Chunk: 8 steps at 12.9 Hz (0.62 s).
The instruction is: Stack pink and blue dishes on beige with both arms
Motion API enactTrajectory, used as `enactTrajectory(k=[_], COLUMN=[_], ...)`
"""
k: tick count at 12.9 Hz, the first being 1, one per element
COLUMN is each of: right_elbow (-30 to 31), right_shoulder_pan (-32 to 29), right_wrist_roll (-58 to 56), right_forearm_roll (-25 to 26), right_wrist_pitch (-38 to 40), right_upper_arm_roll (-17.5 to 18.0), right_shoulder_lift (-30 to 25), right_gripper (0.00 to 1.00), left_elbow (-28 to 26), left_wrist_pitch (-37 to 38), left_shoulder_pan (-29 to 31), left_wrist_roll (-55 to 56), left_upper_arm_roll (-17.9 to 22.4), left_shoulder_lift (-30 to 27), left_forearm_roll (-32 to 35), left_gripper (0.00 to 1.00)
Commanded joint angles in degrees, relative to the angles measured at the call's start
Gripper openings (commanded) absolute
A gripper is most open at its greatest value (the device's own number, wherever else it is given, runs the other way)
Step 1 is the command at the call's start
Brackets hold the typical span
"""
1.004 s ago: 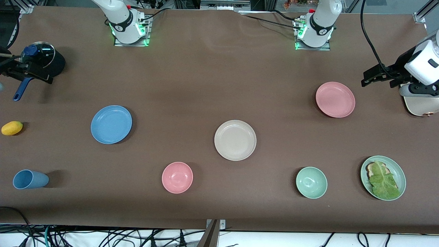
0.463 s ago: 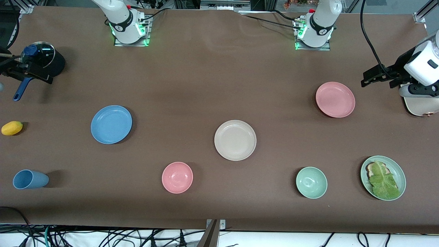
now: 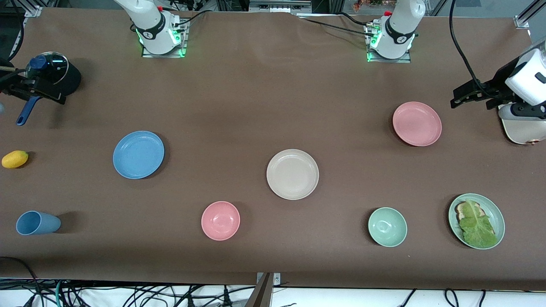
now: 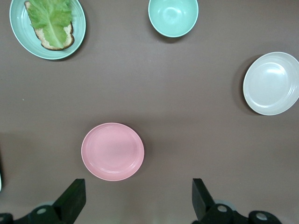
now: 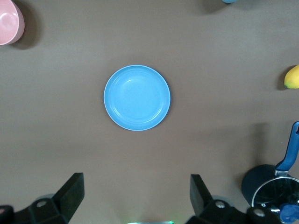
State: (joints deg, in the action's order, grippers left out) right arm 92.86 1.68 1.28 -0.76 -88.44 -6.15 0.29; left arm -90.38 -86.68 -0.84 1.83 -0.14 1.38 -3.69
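Both arms high over the table [image 3: 256, 98], plates unstacked.
Since a second ago only the left gripper [image 4: 138, 198] has drifted slightly; it hangs spread wide above the pink plate [image 3: 416, 123], toward the left arm's end from the beige plate [image 3: 292, 174]. The right gripper [image 5: 135, 198], also spread, hangs above the blue plate [image 3: 138, 154], toward the right arm's end.

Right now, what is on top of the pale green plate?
On the pale green plate lies a lettuce leaf over a slice of bread; only the bread's crust end shows, the rest is covered. Nothing else shows on it.
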Motion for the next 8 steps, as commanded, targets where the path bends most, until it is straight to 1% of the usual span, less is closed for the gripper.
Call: enactTrajectory(k=[1, 2, 5, 7, 8], right_elbow=[-0.58, -0.58, -0.58, -0.58, -0.66], right_shoulder_pan=[0.08, 0.08, -0.01, -0.01, -0.01], right_wrist_roll=[0.13, 0.13, 0.04, 0.13, 0.04], right_forearm_roll=[0.50, 0.50, 0.50, 0.50, 0.50], right_wrist_pitch=[0.20, 0.20, 0.20, 0.20, 0.20], right_upper_arm_roll=[0.09, 0.09, 0.09, 0.09, 0.09], right_shoulder_lift=[-0.20, -0.20, -0.20, -0.20, -0.20], right_gripper=[1.00, 1.00, 1.00, 1.00, 1.00], left_elbow=[2.22, 2.22, 3.09, 3.28, 2.50], left_wrist_pitch=[0.64, 0.64, 0.46, 0.90, 0.90], left_shoulder_pan=[-0.39, -0.47, -0.56, -0.21, 0.66], left_wrist_roll=[-0.07, -0.07, -0.07, 0.02, -0.07], left_upper_arm_roll=[-0.03, -0.03, -0.03, -0.03, 0.14], left_shoulder_lift=[2.13, 2.40, 8.19, 10.91, 11.10], left_forearm_roll=[-0.44, -0.44, 0.08, 0.26, -0.44], left_gripper=[1.00, 1.00, 1.00, 1.00, 1.00])
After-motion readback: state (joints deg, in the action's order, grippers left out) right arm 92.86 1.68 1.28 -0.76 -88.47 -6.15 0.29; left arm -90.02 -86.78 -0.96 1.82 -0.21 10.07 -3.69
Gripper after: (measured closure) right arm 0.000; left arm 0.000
